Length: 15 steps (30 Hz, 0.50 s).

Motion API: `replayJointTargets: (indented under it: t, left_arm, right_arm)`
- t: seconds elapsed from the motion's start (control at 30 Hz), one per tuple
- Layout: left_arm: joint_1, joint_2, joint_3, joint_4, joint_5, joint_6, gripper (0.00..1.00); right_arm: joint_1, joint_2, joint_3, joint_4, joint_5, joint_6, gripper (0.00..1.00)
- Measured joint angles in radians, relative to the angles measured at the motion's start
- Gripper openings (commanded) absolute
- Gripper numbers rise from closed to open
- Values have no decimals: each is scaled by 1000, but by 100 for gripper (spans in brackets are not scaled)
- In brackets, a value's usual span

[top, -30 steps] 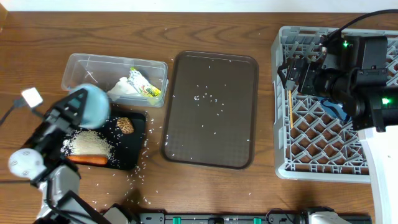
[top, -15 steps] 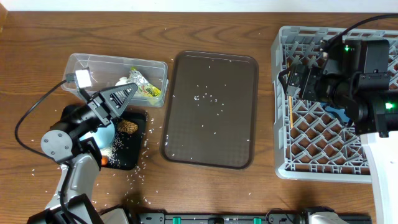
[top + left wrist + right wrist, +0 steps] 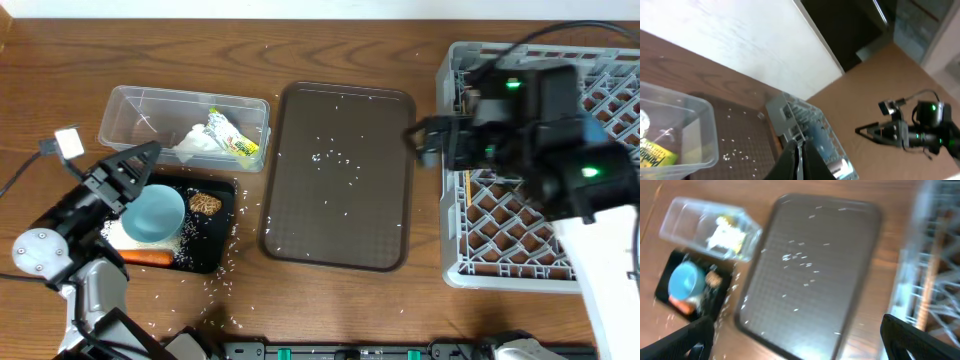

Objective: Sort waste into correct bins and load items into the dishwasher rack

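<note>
Round blue cup (image 3: pixel 153 212) rests in shallow black tray (image 3: pixel 214 243).

Clear rectangular tub (image 3: pixel 130 108) stands upright at the left rear of the table (image 3: pixel 60 60), with a crumpled white tissue (image 3: pixel 192 144) and a yellow-green wrapper (image 3: pixel 233 141) at its right end. Black tray (image 3: pixel 222 232) lies just in front, carrying a rice heap (image 3: pixel 122 236), a pale-blue cup (image 3: pixel 155 212) mouth-up, a brown lump (image 3: pixel 205 203) and an orange carrot (image 3: pixel 146 257). Grey pegged rack (image 3: pixel 510 240) sits at the right, with a wooden chopstick (image 3: pixel 467 190) near its left wall.

The tub (image 3: pixel 135 112) is clear glossy plastic, the rack (image 3: pixel 500 278) grey plastic, the table (image 3: pixel 200 50) grained wood.
</note>
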Motion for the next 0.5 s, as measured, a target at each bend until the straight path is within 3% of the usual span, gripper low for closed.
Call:
replayJointTargets:
  t: [0.17, 0.4, 0.5]
  left_arm:
    - [1, 0, 0, -22, -80, -48, 6]
    - [1, 0, 28, -104, -312, -158, 6]
    - [0, -3, 111, -229, -368, -164, 6]
  right_arm:
    - [83, 56, 0, 18, 26, 10, 99]
    - [100, 86, 0, 1, 45, 18, 99]
    - [100, 86, 0, -2, 47, 22, 99]
